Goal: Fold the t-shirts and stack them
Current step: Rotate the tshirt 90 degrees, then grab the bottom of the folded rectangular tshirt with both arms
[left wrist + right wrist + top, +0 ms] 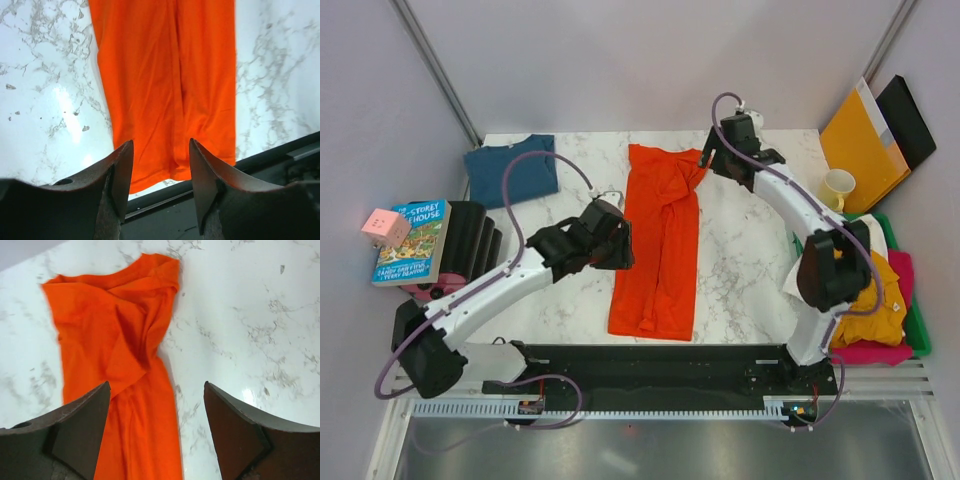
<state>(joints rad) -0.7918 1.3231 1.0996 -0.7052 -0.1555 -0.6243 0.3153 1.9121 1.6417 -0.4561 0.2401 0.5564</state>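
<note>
**Both arms at the orange shirt, fingers open**

The left arm reaches from its base at the near left corner diagonally toward the far right. Its left gripper [623, 245] sits at the left edge of the orange shirt [658, 245], about halfway along it. In the left wrist view the two fingers [122, 170] stand apart with nothing between them, and the shirt's near hem shows beyond. They hang above the cloth without touching it.

The right arm rises from the near right corner, bends at a raised elbow and stretches toward the far left. The right gripper [711, 155] is at the shirt's far right corner, beside a bunched sleeve. Its fingers [90, 415] are spread wide and hold nothing.

The orange shirt lies in the middle of the marble tabletop [750, 250] as a long narrow strip. It runs from the far edge almost to the near edge, with the collar end far and creases along its length.

A blue shirt [510, 170] lies folded at the far left corner, well apart from the orange one. To the right of the tabletop, a green bin [920, 330] holds a heap of yellow [875, 295], pink [880, 350] and white cloth, partly hidden by the right arm. Farther back on that side stand a mug [837, 187] and a yellow envelope [863, 135]. A book [412, 242] and a pink cube [385, 227] sit off the left edge.
</note>
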